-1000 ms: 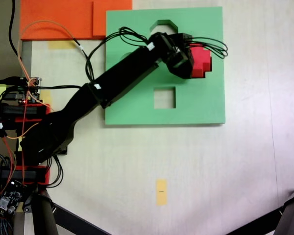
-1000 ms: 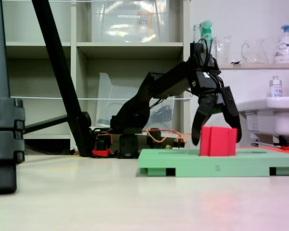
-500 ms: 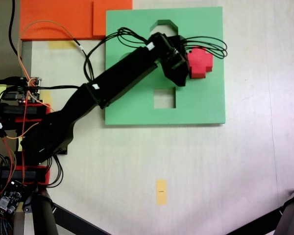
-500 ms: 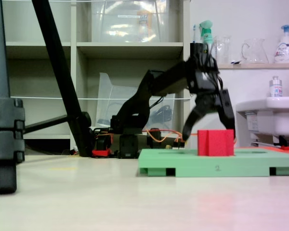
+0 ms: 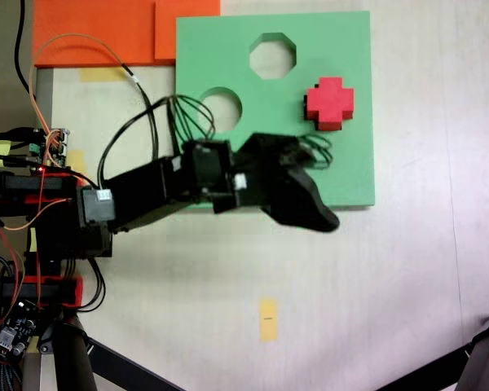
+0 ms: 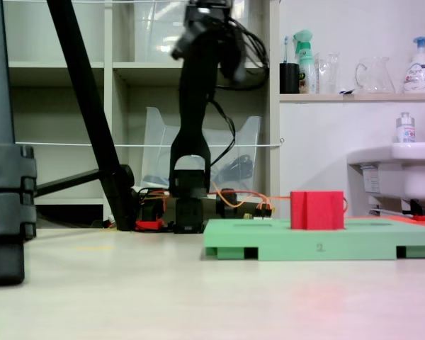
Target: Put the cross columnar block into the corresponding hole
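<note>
The red cross columnar block (image 5: pixel 329 103) stands alone on the right part of the green foam board (image 5: pixel 342 49), its plus shape facing up. From the side, the block (image 6: pixel 316 210) sticks up above the board (image 6: pixel 319 247). The corresponding hole is hidden, with the block covering that spot. My gripper (image 5: pixel 319 217) hangs over the board's lower edge, well away from the block, a dark shape whose jaws overlap. The arm (image 6: pixel 191 106) is folded up high and blurred in the side view. Octagonal (image 5: pixel 273 55) and round (image 5: pixel 221 106) cutouts lie open.
Orange foam sheets (image 5: pixel 106 32) lie at the top left beside the board. Electronics and orange wires (image 5: pixel 33 163) sit at the left edge. A yellow tape mark (image 5: pixel 267 318) is on the table below. Tripod legs (image 5: pixel 73 358) cross the bottom corners. A shelf and a white basin (image 6: pixel 397 170) stand behind.
The gripper has let go of the red block and swung back and up, from over the block to the board's lower edge. The block stays standing where it was.
</note>
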Robot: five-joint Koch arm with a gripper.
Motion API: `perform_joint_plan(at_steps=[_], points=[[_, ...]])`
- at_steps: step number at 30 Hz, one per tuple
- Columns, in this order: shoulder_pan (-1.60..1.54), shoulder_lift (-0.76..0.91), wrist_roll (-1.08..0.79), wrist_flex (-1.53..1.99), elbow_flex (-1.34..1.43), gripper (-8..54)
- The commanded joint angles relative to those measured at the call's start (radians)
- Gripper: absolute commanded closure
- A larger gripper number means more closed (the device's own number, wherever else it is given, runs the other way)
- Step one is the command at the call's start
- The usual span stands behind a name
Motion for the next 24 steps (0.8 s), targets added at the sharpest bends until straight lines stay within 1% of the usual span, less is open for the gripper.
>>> perform_joint_plan(at_steps=[1,2,3,4,6,7,8,10,11,13,14,15,20,24], points=[[0.074,0.046,-0.046,-0.091,-0.015,-6.2],[0.095,0.048,-0.100,-0.089,-0.015,-5.5],[0.141,0.051,-0.196,-0.087,-0.014,-2.3],[0.164,0.051,-0.253,-0.087,-0.012,-1.0],[0.216,0.057,-0.324,-0.107,0.014,-0.9],[0.236,0.074,-0.330,-0.147,0.063,-0.9],[0.253,0.117,-0.331,-0.221,0.172,-0.9],[0.272,0.298,-0.351,-0.506,0.568,-0.8],[0.273,0.393,-0.373,-0.686,0.778,0.8],[0.282,0.580,-0.387,-1.216,1.221,9.0],[0.278,0.637,-0.388,-1.491,1.431,9.8],[0.279,0.672,-0.399,-1.632,1.568,10.0],[0.270,0.821,-0.732,-1.870,2.063,10.0],[0.218,0.965,-0.919,-1.891,2.410,10.0]])
